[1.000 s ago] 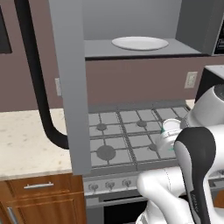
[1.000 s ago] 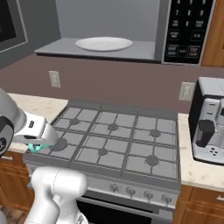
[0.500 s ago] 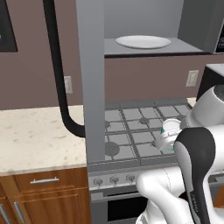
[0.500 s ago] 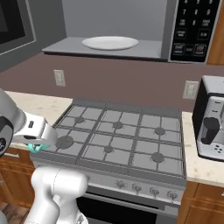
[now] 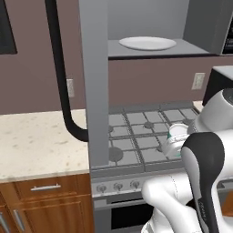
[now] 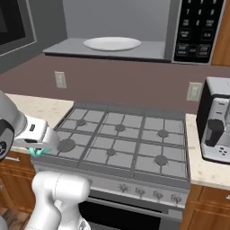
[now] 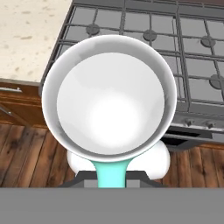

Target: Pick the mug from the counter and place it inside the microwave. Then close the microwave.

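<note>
Mug (image 7: 107, 98): hanging by its teal handle in the closed gripper (image 7: 113, 177), out in front of the stove (image 6: 121, 141)
Risk: could swing into the microwave (image 6: 134, 33) door (image 5: 93, 82) going in

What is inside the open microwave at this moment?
A white round plate lies on the floor of the microwave, with nothing on it. The mug is not inside. In the left base view the open door covers the cavity's left part.
</note>
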